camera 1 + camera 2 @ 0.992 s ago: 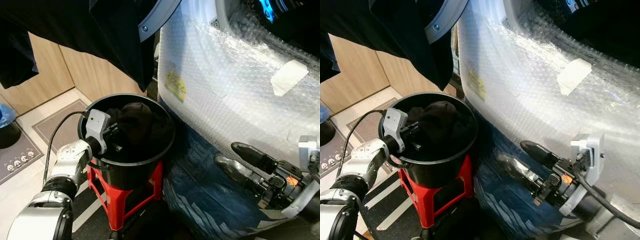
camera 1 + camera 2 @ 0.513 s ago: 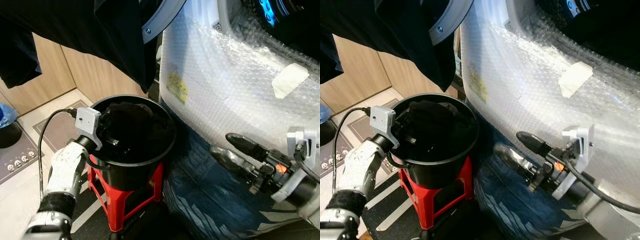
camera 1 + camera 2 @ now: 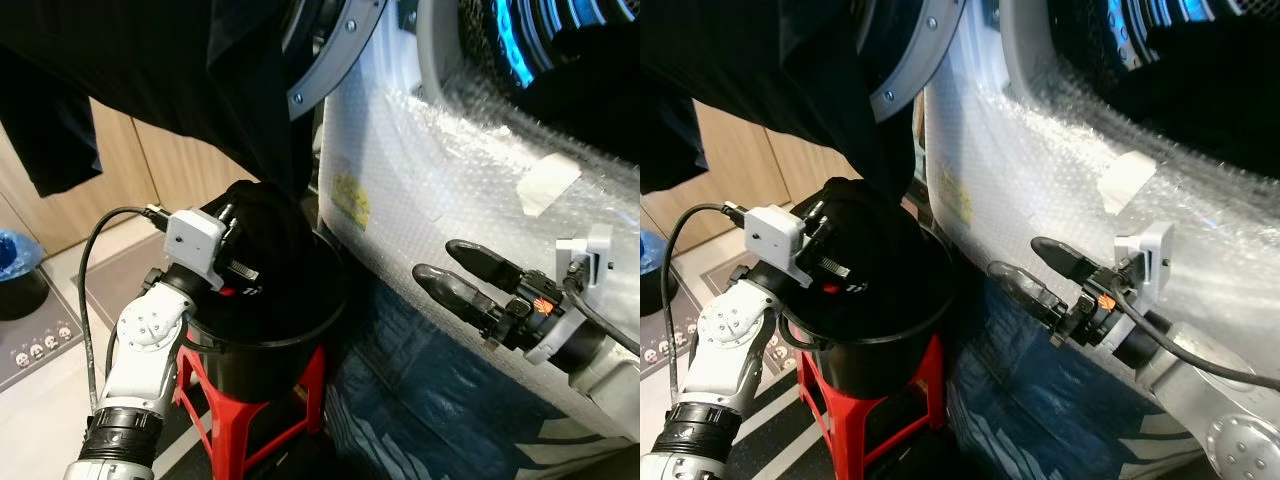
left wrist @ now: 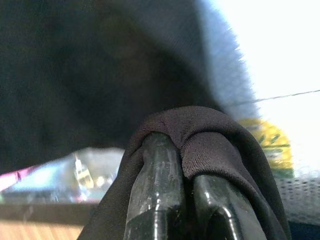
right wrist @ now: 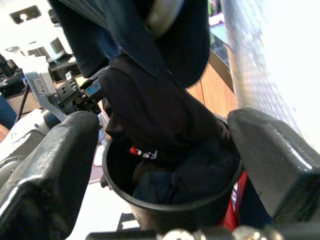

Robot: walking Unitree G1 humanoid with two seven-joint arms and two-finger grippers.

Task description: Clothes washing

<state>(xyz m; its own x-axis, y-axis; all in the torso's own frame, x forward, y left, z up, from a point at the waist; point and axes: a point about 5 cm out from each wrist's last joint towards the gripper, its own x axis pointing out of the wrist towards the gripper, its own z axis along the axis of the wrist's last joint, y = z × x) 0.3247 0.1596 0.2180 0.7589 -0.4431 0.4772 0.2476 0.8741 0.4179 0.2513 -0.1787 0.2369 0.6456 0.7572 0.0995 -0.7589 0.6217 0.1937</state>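
Note:
A black bucket (image 3: 300,325) stands on a red stool (image 3: 305,385) beside the bubble-wrapped washing machine (image 3: 450,170). My left gripper (image 4: 182,150) is shut on a black garment (image 3: 265,215), held up above the bucket's rim with its lower part trailing inside. The cloth is draped over both fingertips (image 4: 155,200). More dark clothes (image 5: 170,185) lie in the bucket. My right gripper (image 3: 440,260) is open and holds nothing, hovering in front of the machine's lower panel, right of the bucket. The machine's round door (image 3: 335,50) is swung open above.
A large dark garment (image 3: 150,70) hangs over the open door above the bucket. Blue patterned cloth (image 3: 420,400) lies at the machine's foot. Wooden cabinets (image 3: 170,170) stand behind. A blue bin (image 3: 15,265) and a grey mat (image 3: 40,335) are on the floor at left.
My left gripper has risen out of the bucket, pulling the black garment up with it. The right gripper has lifted a little toward the machine. The camera has tilted up.

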